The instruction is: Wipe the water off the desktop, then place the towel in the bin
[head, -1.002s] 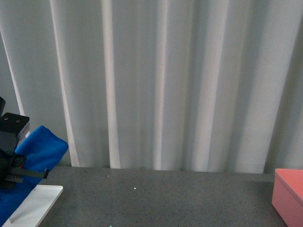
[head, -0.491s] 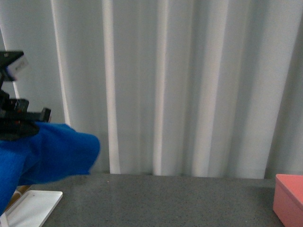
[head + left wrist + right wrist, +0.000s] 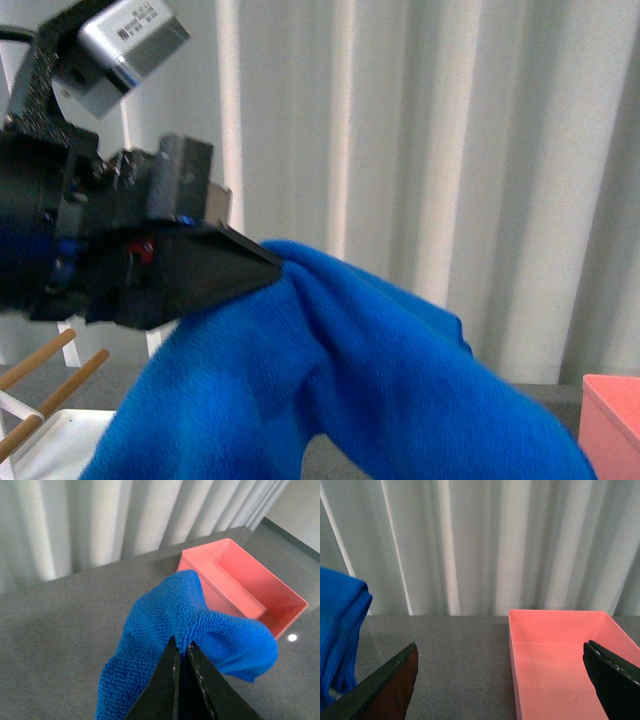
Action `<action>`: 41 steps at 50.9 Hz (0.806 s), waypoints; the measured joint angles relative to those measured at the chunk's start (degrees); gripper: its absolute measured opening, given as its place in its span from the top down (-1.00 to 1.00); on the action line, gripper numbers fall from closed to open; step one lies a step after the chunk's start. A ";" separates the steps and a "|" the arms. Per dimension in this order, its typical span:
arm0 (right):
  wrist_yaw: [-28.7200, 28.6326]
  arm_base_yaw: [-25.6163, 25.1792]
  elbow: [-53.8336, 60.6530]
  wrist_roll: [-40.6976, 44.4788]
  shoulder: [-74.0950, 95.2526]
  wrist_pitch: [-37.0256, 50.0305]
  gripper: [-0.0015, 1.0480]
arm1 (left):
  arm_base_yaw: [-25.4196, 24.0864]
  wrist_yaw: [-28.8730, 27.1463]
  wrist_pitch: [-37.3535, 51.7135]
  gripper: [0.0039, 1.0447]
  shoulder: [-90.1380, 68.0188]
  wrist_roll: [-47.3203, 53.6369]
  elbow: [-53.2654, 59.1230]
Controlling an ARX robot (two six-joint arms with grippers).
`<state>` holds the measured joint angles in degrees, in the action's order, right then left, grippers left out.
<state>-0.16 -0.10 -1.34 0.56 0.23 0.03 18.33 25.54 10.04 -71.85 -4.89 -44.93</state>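
My left gripper (image 3: 272, 262) is raised high and close to the front camera, shut on the blue towel (image 3: 360, 380), which hangs down and fills the lower middle of that view. From the left wrist, the narrow black jaws of my left gripper (image 3: 181, 646) pinch a fold of the towel (image 3: 190, 625) above the desktop (image 3: 60, 625), with the pink bin (image 3: 240, 587) just beyond it. My right gripper (image 3: 502, 672) is open over the bin's near-left edge; the bin (image 3: 565, 660) is empty. The towel (image 3: 337, 630) hangs at that view's left edge. No water is visible on the desktop (image 3: 460, 650).
A grey-white pleated curtain (image 3: 450, 150) closes off the back of the desk. A flat white base (image 3: 50, 430) with wooden rods (image 3: 50, 385) stands at the front left. Only the bin's corner (image 3: 612, 410) shows at the front view's right edge.
My left arm has risen and swung right toward the middle, carrying the towel from the left edge to the centre of the front view, now much nearer the camera.
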 joint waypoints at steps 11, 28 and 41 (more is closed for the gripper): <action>0.00 0.00 0.00 0.00 0.00 0.00 -0.87 | 3.87 -3.58 3.56 0.94 -1.57 -1.86 1.64; -6.86 -2.32 -2.62 -2.10 3.54 -7.13 -0.87 | 4.20 -4.57 4.15 0.94 -2.38 -1.86 1.64; -27.28 -2.75 -9.16 1.44 28.41 -9.64 -0.87 | 4.35 -4.59 4.20 0.94 -2.43 -1.88 1.64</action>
<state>-27.44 -2.85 -10.50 2.00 28.64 -9.61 22.68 20.95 14.24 -74.28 -6.76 -43.29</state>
